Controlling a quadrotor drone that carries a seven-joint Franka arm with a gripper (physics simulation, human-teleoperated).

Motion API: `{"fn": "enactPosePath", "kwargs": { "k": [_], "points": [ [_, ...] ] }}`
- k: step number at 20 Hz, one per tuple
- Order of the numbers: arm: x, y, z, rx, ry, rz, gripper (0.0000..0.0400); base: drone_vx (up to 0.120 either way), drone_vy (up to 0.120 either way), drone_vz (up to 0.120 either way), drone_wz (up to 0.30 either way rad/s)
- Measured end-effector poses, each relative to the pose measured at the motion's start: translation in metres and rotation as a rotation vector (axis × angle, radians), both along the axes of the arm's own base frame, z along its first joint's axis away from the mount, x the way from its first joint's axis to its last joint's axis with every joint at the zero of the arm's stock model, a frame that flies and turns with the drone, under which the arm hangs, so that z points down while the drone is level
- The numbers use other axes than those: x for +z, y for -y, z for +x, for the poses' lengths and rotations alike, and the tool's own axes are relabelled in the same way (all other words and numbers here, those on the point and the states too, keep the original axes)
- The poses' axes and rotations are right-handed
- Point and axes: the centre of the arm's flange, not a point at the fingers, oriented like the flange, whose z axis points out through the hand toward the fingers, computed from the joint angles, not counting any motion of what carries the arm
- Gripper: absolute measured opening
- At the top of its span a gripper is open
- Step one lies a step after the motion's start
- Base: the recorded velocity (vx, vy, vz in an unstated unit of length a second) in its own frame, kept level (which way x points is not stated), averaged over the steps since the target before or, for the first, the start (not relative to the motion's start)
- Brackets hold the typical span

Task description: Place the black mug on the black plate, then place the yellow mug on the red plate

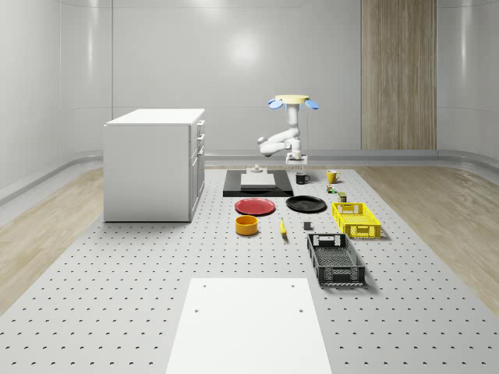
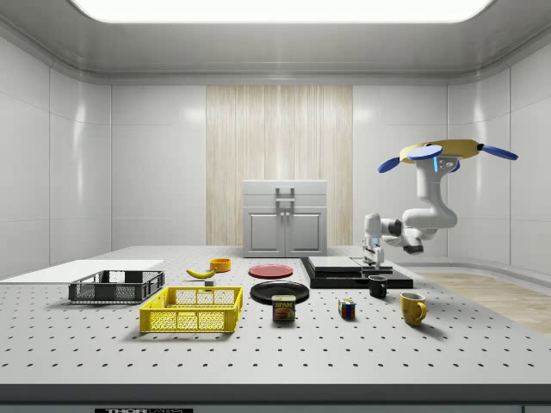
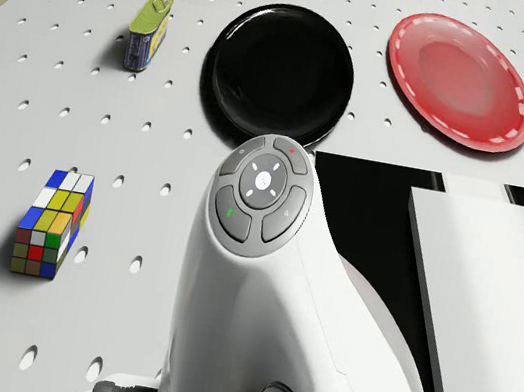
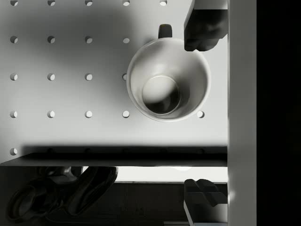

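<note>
Wrist view: jaws spread, hanging directly above upright black ceramic mug [image 4: 168, 79], white inside, rim off-centre between fingertips [image 4: 202, 30]; drone [image 1: 293, 101] hovering over bench [image 1: 156, 257] rear.

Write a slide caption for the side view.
Drone hovering, gripper poised open just above the black mug.

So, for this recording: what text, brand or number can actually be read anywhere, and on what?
"SPAM": on the label of the can standing on the table in front of the black plate, side view.
Strip of white lettering on the table's front edge, side view: cut off, unreadable.
Label on the can in the drone view: too blurred to read.
</note>
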Motion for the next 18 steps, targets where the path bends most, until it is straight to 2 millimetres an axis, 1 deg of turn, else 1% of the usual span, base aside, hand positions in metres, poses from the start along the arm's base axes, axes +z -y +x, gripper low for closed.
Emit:
{"fn": "enactPosePath", "kwargs": {
  "k": [2,3,5,8,9,14,16,18],
  "points": [
    [0.0000,0.0000,0.0000,0.000,0.000,0.000,0.0400,0.020,0.000,0.000,0.000],
    [0.0000,0.0000,0.0000,0.000,0.000,0.000,0.0400,0.000,0.000,-0.080,0.000],
    [0.0000,0.0000,0.0000,0.000,0.000,-0.001,0.0400,0.000,0.000,-0.120,0.000],
    [0.0000,0.0001,0.0000,0.000,0.000,-0.001,0.0400,-0.080,0.000,-0.120,0.000],
    [0.0000,0.0001,0.0000,0.000,0.000,-0.001,0.0400,0.000,0.000,-0.080,0.000],
    [0.0000,0.0001,0.0000,0.000,0.000,-0.001,0.0400,0.000,0.000,0.000,0.000],
    [0.0000,0.0000,0.0000,0.000,0.000,-0.001,0.0400,-0.060,0.000,0.000,0.000],
    [0.0001,0.0000,0.0000,0.000,0.000,-0.001,0.0400,0.000,0.000,0.000,0.000]
  ]
}}
